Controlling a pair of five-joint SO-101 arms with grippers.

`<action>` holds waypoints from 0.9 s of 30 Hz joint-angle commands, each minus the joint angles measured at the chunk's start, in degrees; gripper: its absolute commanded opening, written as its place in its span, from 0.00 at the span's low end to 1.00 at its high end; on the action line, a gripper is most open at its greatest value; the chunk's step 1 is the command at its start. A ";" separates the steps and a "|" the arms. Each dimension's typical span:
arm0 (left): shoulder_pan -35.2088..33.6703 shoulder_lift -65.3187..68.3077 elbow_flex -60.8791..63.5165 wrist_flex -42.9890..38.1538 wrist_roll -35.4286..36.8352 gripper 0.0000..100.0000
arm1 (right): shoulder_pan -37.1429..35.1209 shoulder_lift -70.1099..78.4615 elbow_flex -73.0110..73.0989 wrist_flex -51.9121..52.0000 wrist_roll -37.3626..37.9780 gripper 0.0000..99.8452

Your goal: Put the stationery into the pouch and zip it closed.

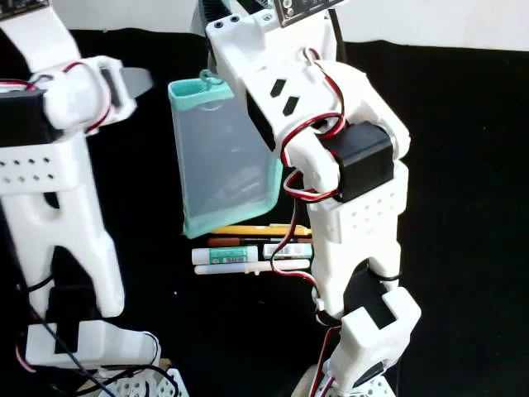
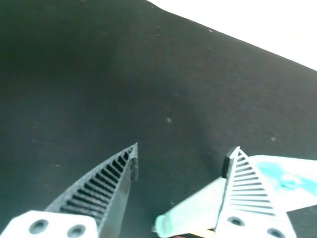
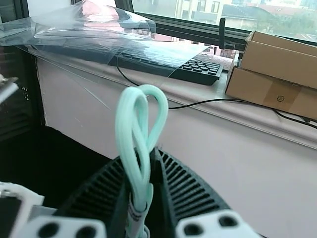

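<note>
A translucent pouch [image 1: 223, 157] with teal edges hangs upright above the black table. My right gripper [image 3: 151, 159] is shut on its mint-green loop [image 3: 141, 119], which sits at the pouch's upper corner [image 1: 209, 79]. Under the pouch lies the stationery on the table: a yellow pencil [image 1: 248, 230], a dark pen [image 1: 235, 241], a green-and-white marker [image 1: 225, 255] and a white pen [image 1: 240, 268]. My left gripper [image 2: 185, 148] is open with nothing between its fingers. It hovers over the table just left of the pouch [image 2: 285, 173], near its top [image 1: 139, 81].
The right arm's white body [image 1: 355, 190] stands over the right end of the stationery and hides part of it. The black cloth [image 1: 463, 207] lies bare to the right. A white wall edge [image 2: 257, 25] borders the table's far side.
</note>
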State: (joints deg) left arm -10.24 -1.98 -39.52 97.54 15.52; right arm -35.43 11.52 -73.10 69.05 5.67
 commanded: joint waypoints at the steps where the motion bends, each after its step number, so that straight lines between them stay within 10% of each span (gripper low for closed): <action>1: 4.00 -0.04 -1.71 -0.09 3.43 0.29 | 0.31 -0.31 -0.57 0.22 -0.44 0.01; 27: 7.69 -0.75 13.23 1.49 5.63 0.29 | 0.31 -0.48 -0.66 0.31 -0.44 0.01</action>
State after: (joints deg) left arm -4.09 -2.86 -28.62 98.15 21.14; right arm -35.43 11.52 -73.10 69.23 5.67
